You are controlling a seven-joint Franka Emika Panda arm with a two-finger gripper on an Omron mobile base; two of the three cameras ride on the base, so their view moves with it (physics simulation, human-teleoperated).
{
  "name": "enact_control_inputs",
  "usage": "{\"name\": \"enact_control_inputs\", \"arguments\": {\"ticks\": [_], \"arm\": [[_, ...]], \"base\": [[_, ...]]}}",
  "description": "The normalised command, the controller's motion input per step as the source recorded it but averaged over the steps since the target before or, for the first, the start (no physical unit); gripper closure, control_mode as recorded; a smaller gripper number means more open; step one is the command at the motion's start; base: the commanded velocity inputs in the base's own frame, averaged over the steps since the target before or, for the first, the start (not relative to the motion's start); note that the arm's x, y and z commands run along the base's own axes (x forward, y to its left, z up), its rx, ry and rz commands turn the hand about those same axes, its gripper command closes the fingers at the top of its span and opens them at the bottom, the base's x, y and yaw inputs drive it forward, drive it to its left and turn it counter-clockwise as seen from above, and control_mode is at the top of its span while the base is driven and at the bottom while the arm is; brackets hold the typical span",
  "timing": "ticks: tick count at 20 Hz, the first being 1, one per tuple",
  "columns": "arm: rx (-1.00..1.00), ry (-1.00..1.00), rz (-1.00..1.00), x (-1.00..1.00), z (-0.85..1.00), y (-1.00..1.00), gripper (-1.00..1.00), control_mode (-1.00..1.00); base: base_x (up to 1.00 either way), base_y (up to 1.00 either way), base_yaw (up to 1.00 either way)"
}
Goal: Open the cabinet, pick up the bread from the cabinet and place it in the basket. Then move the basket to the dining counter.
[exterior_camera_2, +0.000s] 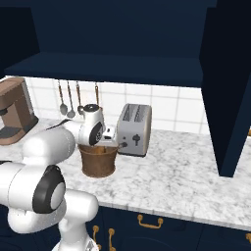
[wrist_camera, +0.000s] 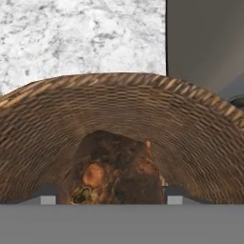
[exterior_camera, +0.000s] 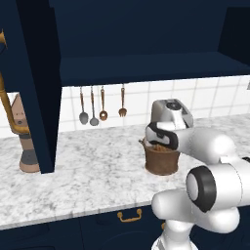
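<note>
Bread (wrist_camera: 112,169) between fingers (wrist_camera: 47,199) (inside basket (wrist_camera: 190,124)).

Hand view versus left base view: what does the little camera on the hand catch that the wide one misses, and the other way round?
Hand view alone: the bread, a chunky brown lump lying inside the basket, with the tool's fingertips on either side of it, apart.

Left base view alone: the open cabinet overhead, utensils hanging on the white tile wall, and a brass drawer handle below.

Both: the woven basket, the marble worktop and the silver toaster behind it.
</note>
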Motion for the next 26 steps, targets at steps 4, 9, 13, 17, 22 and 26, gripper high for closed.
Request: {"name": "enact_control_inputs", "arguments": {"ticks": [4, 9, 13, 17, 22, 26], "arm": [[0.00, 0.00, 0.00, 0.06, -0.13, 0.00, 1.00, -1.00], [0.00, 0.00, 0.00, -0.02, -0.01, 0.01, -1.00, -1.00], [0.00, 0.00, 0.00, 0.00, 0.00, 0.00, -1.00, -1.00], [0.00, 0.00, 0.00, 0.00, 0.02, 0.00, -1.00, -1.00], [0.00, -0.01, -0.01, -0.25, 0.13, 0.00, -1.00, -1.00], [0.00, 0.00, -0.12, -0.53, 0.41, 0.00, -1.00, -1.00]], "base": [[0.00, 0.00, 0.00], [0.00, 0.00, 0.00], [0.00, 0.00, 0.00], [0.00, 0.00, 0.00], [0.00, 0.00, 0.00], [0.00, 0.00, 0.00]]}}
